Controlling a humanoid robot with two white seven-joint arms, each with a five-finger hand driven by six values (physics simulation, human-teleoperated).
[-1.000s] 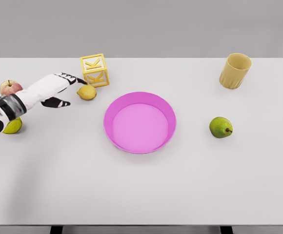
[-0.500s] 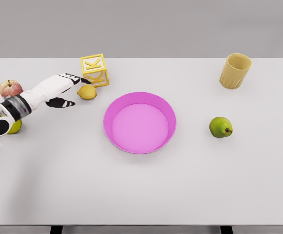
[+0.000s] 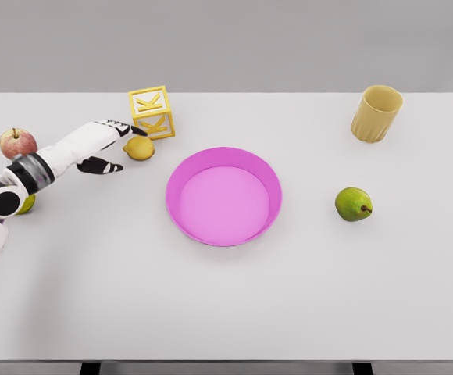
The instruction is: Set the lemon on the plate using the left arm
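Observation:
A yellow lemon (image 3: 139, 148) lies on the white table, just in front of a yellow letter block (image 3: 152, 112). The pink plate (image 3: 181, 183) sits to its right, near the table's middle. My left hand (image 3: 115, 146) reaches in from the left, its fingers open and spread. The upper fingers (image 3: 125, 127) pass over the lemon's left top and the thumb (image 3: 105, 166) points along the table just left of the lemon. Nothing is held. The right arm is out of sight.
A red apple (image 3: 16, 143) sits at the far left behind my forearm. A green fruit (image 3: 26, 204) peeks out under the elbow. A tan cup (image 3: 376, 113) stands at the back right, and a green pear (image 3: 353, 204) lies right of the plate.
My left forearm has swung slightly forward and the hand has crept a little toward the lemon. More of the apple now shows. The lemon has not moved.

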